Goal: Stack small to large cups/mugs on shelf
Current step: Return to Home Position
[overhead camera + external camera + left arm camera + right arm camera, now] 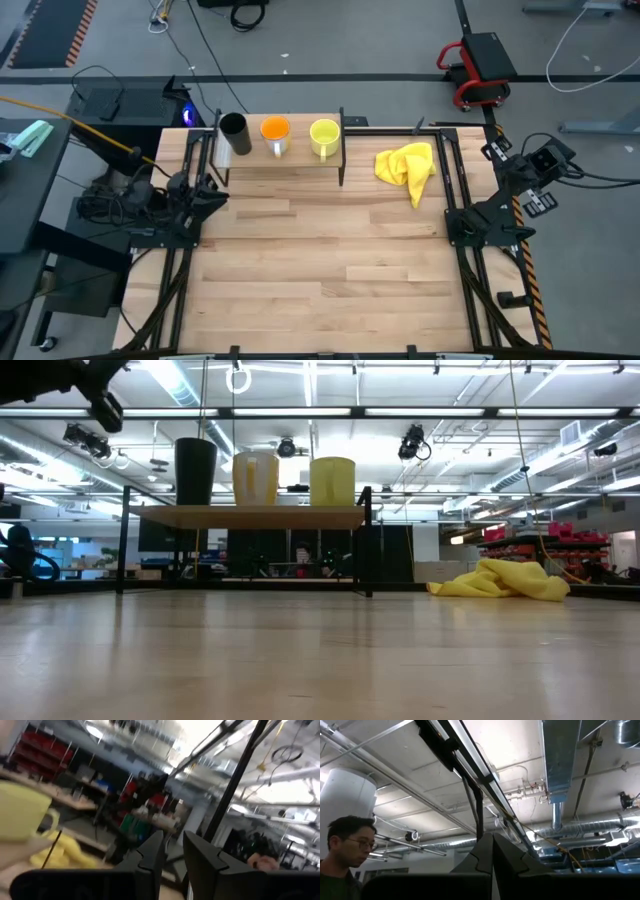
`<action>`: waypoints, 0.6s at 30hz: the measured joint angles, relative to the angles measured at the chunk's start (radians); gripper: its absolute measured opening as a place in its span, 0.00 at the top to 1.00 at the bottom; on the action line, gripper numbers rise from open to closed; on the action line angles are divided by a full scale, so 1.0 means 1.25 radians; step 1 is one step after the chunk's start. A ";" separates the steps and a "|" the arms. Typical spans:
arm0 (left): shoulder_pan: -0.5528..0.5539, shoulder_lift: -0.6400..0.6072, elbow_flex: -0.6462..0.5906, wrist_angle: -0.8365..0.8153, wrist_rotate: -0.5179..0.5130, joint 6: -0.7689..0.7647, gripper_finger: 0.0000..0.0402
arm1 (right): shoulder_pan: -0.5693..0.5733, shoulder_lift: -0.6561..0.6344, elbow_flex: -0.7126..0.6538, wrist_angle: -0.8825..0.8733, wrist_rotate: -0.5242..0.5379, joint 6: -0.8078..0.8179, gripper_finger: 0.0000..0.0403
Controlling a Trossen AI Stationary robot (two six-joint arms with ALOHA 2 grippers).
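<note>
Left hand [173, 845] held at left edge of counter [320, 250], tilted upward, fingers slightly apart, nothing gripped. Right hand [492, 842] held at right edge, pointed at ceiling, fingers pressed together, empty. Shelf [290, 163] set at far edge, left of centre. Black cup [233, 130], orange mug [275, 131], yellow mug [324, 134] lined up on it left to right, apart. Yellow cloth [408, 166] laid near shelf's right end. Wide bare wood seen between arms.
</note>
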 joint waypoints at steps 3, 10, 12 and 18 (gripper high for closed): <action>-0.005 0.000 0.000 -0.074 -0.001 -0.033 0.80 | 0.000 0.000 0.000 -0.017 0.000 0.030 0.97; -0.005 0.005 -0.001 -0.090 -0.070 -0.022 0.78 | 0.000 0.000 0.000 -0.041 0.000 0.066 0.97; -0.004 0.005 -0.001 -0.118 -0.094 -0.020 0.78 | 0.000 0.000 0.000 -0.041 0.000 0.063 0.97; -0.004 0.007 -0.001 -0.102 -0.073 -0.038 0.78 | 0.000 0.000 0.000 -0.045 0.000 0.054 0.97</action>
